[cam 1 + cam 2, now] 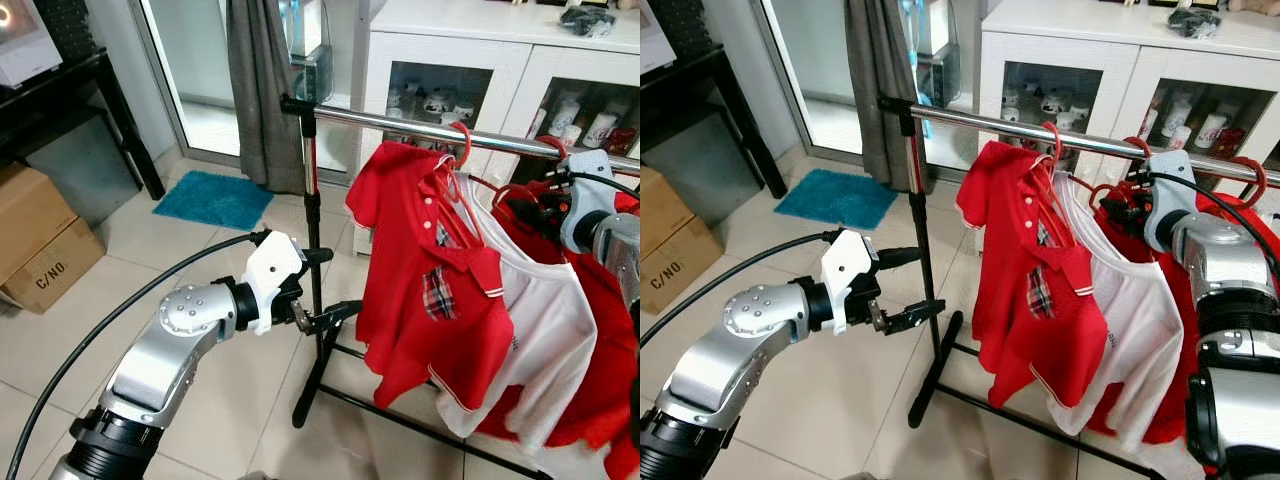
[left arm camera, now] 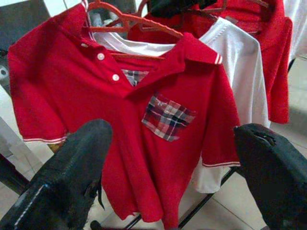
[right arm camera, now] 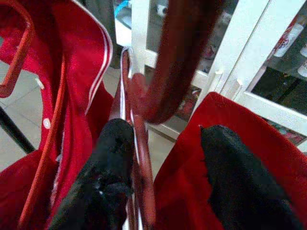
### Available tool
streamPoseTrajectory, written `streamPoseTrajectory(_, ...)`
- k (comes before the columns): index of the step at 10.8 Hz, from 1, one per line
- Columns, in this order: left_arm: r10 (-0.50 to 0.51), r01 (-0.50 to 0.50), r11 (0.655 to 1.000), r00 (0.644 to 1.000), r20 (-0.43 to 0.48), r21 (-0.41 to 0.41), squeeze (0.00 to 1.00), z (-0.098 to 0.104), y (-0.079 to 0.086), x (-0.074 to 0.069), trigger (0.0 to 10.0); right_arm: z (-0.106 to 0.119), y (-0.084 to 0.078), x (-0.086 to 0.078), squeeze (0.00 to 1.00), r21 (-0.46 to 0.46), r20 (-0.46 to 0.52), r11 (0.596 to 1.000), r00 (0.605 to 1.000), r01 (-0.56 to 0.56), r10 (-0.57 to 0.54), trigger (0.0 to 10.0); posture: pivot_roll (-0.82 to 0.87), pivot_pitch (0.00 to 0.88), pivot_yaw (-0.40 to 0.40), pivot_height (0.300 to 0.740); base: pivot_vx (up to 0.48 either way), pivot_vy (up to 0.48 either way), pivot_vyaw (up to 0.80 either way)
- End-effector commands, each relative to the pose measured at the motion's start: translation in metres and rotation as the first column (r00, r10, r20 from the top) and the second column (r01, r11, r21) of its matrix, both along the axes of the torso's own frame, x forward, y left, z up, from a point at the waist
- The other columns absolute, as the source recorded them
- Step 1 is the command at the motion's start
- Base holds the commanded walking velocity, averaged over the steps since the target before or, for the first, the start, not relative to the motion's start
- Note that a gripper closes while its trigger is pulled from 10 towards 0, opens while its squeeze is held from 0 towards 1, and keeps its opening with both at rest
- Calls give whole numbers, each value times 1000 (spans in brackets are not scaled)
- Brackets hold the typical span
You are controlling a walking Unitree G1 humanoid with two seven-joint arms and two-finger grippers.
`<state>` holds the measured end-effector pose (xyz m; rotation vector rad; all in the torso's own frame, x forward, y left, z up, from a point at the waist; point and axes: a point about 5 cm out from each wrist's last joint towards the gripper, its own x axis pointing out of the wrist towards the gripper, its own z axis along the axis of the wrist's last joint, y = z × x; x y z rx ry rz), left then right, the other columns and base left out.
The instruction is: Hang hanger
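A chrome rail (image 1: 400,122) carries several garments on red hangers. A red polo shirt (image 1: 400,260) with a plaid pocket hangs in front, and a white shirt (image 1: 540,330) hangs behind it. My left gripper (image 1: 335,285) is open and holds nothing. It floats beside the rack's upright pole, facing the red polo shirt (image 2: 144,120). My right gripper (image 1: 1128,205) is up at the rail among the red shirts on the right. Its fingers (image 3: 112,158) stand apart, one resting against a red hanger (image 3: 141,158) whose hook (image 3: 177,57) curves overhead.
The rack's black upright pole (image 1: 310,230) and floor base (image 1: 330,380) stand just beyond my left gripper. Behind the rail is a white glass-door cabinet (image 1: 470,50). A grey curtain (image 1: 262,90), teal mat (image 1: 215,197), cardboard boxes (image 1: 40,240) and black table (image 1: 60,90) are on the left.
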<state>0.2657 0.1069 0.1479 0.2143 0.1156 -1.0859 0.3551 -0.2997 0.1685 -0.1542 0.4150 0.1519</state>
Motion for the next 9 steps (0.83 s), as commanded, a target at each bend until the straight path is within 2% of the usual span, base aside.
streamPoseTrajectory(1,-11,11,1000,1000,8,2,537,4,0,-1,10000,1,-2,1,0,-16,-18,1000,1000,-3,3,0,-148,0,41,740,0,0,0)
streamPoseTrajectory(9,-16,16,1000,1000,3,8,537,1,0,-3,10000,-5,-6,-4,0,-4,-55,999,998,-45,44,0,-145,0,55,740,0,0,0)
